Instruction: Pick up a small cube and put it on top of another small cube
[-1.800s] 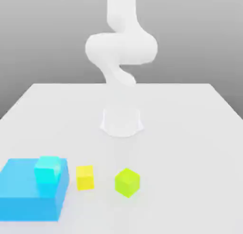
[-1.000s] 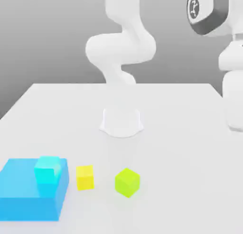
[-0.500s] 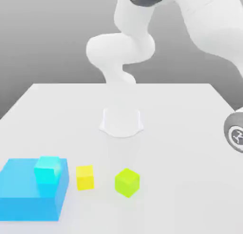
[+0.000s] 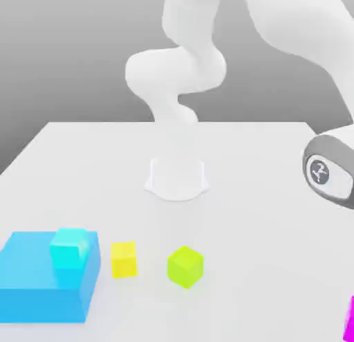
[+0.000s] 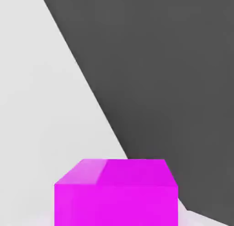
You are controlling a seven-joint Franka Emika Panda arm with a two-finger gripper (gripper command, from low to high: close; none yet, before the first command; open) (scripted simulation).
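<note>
Gripper (image 5: pixel 116 216) shut on the magenta cube (image 4: pixel 349 323), cube over at 4–5 o'clock, cut by the ext. view's right edge. Arm's wrist (image 4: pixel 330 173) out at 3. Lime cube (image 4: pixel 185 267) at 6, turned cornerwise; yellow cube (image 4: pixel 124 260) at 7, tight gap to the blue block (image 4: pixel 34 299) at 7–8. Cyan cube (image 4: pixel 69 248) up on the block, nr its 3 o'clock edge. Table (image 4: pixel 269 230) wide open btwn lime & magenta; table edge runs diag. in hand view.
</note>
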